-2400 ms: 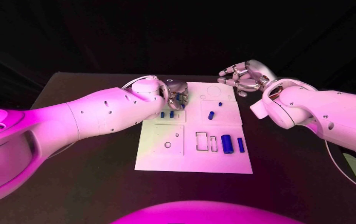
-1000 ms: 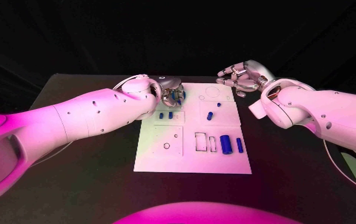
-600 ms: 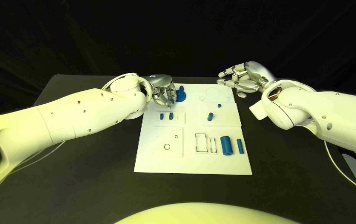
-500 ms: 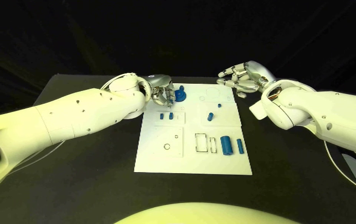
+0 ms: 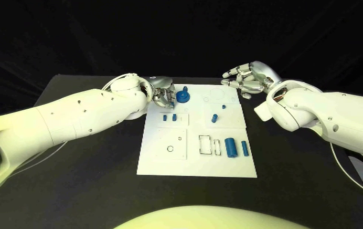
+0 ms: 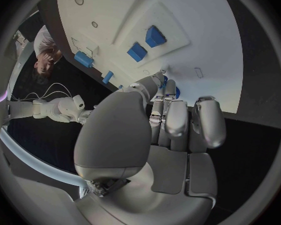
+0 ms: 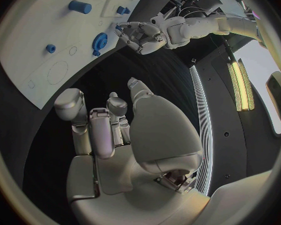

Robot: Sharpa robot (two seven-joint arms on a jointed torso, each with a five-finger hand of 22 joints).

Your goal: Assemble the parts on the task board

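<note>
Head view: task board (image 5: 198,160) sits mid-table, long axis running 12–6 o'clock. L hand (image 5: 164,95) hovers at the board's far-left corner, approx 11 o'clock from board centre, fingers drawn together around a small blue piece, beside a round blue gear-like part (image 5: 184,97) w/ a small post on top; the gear stands free just off the fingertips, at about 3 o'clock from the hand. Can't tell if the small piece is truly pinched or only touched: the left wrist view shows the fingers (image 6: 178,120) pressed side by side w/ just a blue sliver at the tips. R hand (image 5: 247,81) hangs off the board's far-right corner, approx 1 o'clock, fingers curled loosely, holding nothing; the right wrist view confirms an empty palm. Other parts: two small blue pieces (image 5: 171,117) just nearer than the gear, a short peg (image 5: 215,117) mid-board, two cylinders lying on their sides near the 5 o'clock corner. L hand is clearly the nearer one to the gear, but placing the small piece at its fingertips looks like its job; the R is well apart.
</note>
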